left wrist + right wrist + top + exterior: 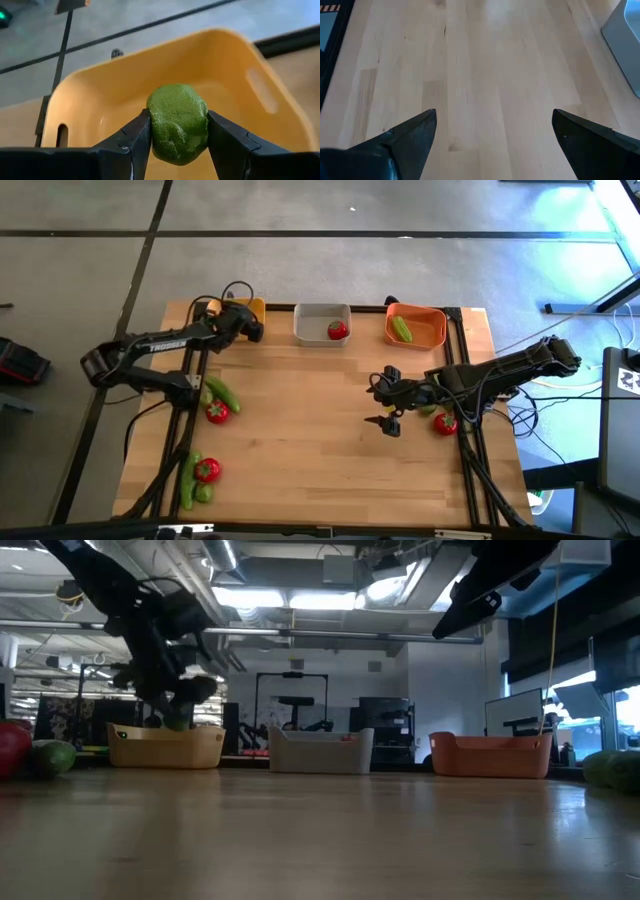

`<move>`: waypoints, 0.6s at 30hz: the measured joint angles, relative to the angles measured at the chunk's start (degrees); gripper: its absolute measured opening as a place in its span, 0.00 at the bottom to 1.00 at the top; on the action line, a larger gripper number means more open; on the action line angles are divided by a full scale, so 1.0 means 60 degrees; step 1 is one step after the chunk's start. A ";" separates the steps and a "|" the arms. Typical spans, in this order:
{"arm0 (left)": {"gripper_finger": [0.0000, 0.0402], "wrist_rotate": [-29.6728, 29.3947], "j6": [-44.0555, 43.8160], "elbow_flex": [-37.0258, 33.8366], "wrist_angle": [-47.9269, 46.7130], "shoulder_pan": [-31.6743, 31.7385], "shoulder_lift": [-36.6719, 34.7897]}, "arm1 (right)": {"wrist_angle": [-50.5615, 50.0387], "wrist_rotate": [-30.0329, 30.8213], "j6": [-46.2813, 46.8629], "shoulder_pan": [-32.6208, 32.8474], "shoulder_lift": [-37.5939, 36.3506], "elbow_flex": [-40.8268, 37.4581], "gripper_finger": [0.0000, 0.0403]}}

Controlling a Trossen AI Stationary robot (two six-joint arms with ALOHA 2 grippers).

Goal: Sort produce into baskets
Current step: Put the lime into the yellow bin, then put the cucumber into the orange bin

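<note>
My left gripper point(252, 322) is shut on a small green lime point(177, 123) right above the yellow basket point(125, 95) at the table's far left; it also shows in the low view point(178, 708) over that basket point(168, 747). My right gripper point(388, 398) is open and empty above bare wood at the table's right middle. The grey basket point(322, 323) holds a tomato point(338, 330). The orange basket point(416, 326) holds a cucumber point(401, 328). More tomatoes, cucumbers and limes lie along the table's left edge point(215, 402). My left gripper pinches the lime's two opposite sides point(152, 125) between its two fingers. The lime is lifted clear, over the inside of the yellow basket point(105, 107).
A tomato point(445, 422) and a green piece point(428, 408) lie by the right arm. A tomato point(207, 470) with cucumbers and a lime lies at the near left. Black frame rails point(470, 450) run along both sides of the table.
</note>
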 joint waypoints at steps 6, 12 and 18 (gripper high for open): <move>0.46 0.0592 0.0043 0.0003 -0.0002 0.0162 0.0267 | -0.0011 -0.0004 0.0000 0.0000 0.0000 0.0000 0.96; 0.58 0.1117 0.0648 0.0434 -0.0807 0.0144 0.0089 | -0.0010 -0.0004 0.0000 0.0000 0.0000 0.0000 0.96; 0.62 0.2218 0.0889 0.1650 -0.2815 0.0073 -0.0386 | -0.0004 -0.0004 0.0000 0.0000 0.0000 0.0004 0.96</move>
